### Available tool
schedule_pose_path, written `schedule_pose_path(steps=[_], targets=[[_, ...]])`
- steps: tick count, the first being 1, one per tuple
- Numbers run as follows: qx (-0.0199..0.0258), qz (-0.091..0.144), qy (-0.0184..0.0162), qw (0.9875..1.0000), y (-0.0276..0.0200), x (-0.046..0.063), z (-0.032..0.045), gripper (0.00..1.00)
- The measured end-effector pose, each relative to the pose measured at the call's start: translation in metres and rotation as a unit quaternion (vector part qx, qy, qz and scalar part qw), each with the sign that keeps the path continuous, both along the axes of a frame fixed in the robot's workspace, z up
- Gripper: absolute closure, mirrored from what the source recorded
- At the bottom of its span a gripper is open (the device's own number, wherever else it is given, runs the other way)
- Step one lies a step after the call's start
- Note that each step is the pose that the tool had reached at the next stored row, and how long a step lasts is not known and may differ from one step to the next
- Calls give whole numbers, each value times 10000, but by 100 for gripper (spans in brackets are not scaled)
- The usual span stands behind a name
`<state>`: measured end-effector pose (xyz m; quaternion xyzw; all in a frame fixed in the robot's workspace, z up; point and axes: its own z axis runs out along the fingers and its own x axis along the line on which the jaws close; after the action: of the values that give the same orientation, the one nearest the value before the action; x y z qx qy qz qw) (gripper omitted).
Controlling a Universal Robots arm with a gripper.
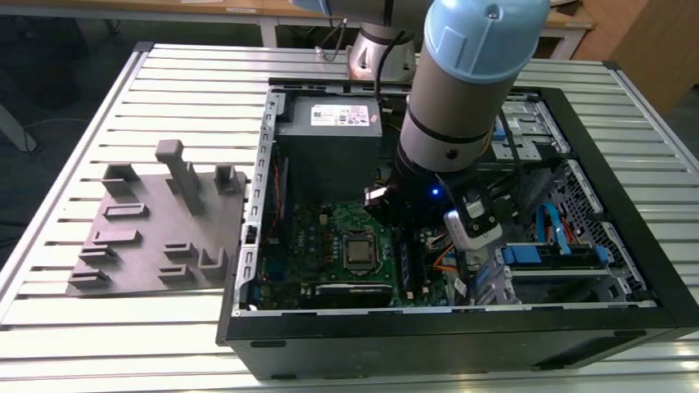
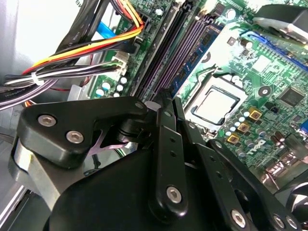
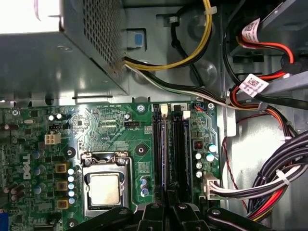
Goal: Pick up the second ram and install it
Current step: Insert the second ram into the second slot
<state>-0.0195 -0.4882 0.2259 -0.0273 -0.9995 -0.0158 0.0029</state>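
The second ram [image 3: 163,154], a long narrow dark stick with a bluish edge, stands on edge along the memory slots of the green motherboard [image 3: 110,125], beside the silver processor [image 3: 103,188]. My gripper [image 3: 167,208] is low over that stick's middle. Its two black fingers [image 2: 163,139] are drawn together on the second ram [image 2: 168,57]. The part between them is hidden. In the exterior view my arm [image 1: 459,106] reaches down into the open computer case [image 1: 437,323], covering the slots.
A grey fixture plate with upright posts [image 1: 153,237] lies on the slatted table, on the exterior view's left of the case. The power supply [image 3: 48,57] stands beyond the motherboard. Cable bundles [image 3: 274,187] and drive bays [image 1: 552,254] crowd the slots' other side.
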Motion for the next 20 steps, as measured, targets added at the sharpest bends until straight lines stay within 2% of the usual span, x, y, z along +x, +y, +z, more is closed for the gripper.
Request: schedule_pose_path(steps=[14,20], targets=[[-15,52,0,10000,1,19,-35,86],[-23,54,0,10000,17,21,-49,86]])
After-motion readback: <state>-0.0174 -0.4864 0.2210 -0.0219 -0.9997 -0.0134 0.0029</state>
